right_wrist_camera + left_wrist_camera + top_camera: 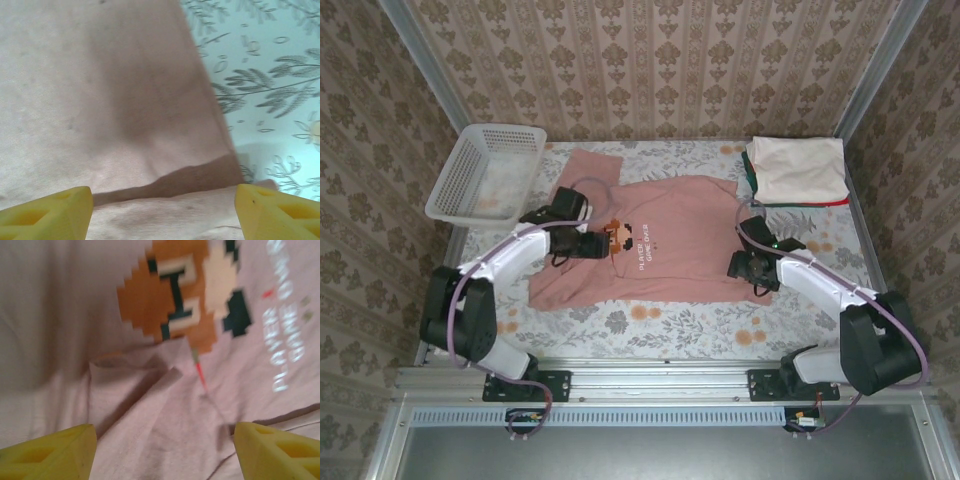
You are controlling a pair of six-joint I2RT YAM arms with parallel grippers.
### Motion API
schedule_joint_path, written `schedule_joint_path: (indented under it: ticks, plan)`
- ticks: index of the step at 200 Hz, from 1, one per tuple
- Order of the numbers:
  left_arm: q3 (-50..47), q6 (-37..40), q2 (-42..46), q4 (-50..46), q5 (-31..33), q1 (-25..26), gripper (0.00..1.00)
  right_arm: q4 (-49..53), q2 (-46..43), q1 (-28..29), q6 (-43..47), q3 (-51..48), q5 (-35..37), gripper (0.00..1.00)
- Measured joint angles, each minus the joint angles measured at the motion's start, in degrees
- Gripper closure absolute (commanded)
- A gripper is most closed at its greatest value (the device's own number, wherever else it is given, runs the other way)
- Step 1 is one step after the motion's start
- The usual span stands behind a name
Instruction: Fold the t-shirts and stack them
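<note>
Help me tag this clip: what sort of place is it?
Likely a robot test booth: wallpaper-patterned panels in metal framing, two arms on a rail, a pink t-shirt on a floral-covered table.

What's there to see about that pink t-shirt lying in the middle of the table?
The pink t-shirt is a dusty-pink, soft cotton-looking tee, spread out print side up on the floral table cover, not yet folded. Its chest carries a pixel character in orange, cream and black with pale lettering beside it. The cloth is rumpled by the print, and a fold lies near its right edge. The left claw hangs open at the print, the right claw open at that edge.
</note>
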State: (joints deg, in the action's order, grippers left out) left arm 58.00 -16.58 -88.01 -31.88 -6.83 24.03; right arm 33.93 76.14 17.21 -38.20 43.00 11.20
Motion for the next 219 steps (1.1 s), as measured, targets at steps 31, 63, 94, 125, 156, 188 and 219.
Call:
schedule_joint_path:
  ticks: [31, 63, 94, 125, 156, 188, 219]
  plan:
    - [-0.1, 1.7, -5.2, 1.3, 0.7, -0.1, 0.38, 0.7, -0.1, -1.4, 0.0, -0.2, 0.0, 0.23]
    - [-0.1, 2.6, -8.1, 2.3, 0.2, -0.1, 0.60, 0.6, 3.0, -2.6, 0.5, -0.4, -0.6, 0.24]
    - [-0.4, 2.9, -6.0, 3.5, -1.6, -0.6, 0.86, 0.1, 4.8, -4.1, 0.8, -1.9, -1.6, 0.34]
    - [-3.2, 2.1, 1.3, 4.1, -2.4, -2.0, 1.00, -0.1, 4.8, -4.5, 0.4, -3.4, -2.4, 0.65]
    - [-8.6, 0.2, 12.8, 4.2, -2.1, -4.2, 0.87, -0.1, 2.4, -4.6, 0.9, -3.7, -3.0, 0.81]
    - [-10.0, -0.8, 16.3, 5.2, -1.6, -4.0, 0.66, 0.3, -0.9, -4.6, 1.0, -3.6, -3.4, 1.00]
    - [-5.4, -0.4, 2.3, 6.8, -1.8, -0.4, 0.45, 3.2, -5.3, -4.6, 1.1, -2.6, -3.0, 1.00]
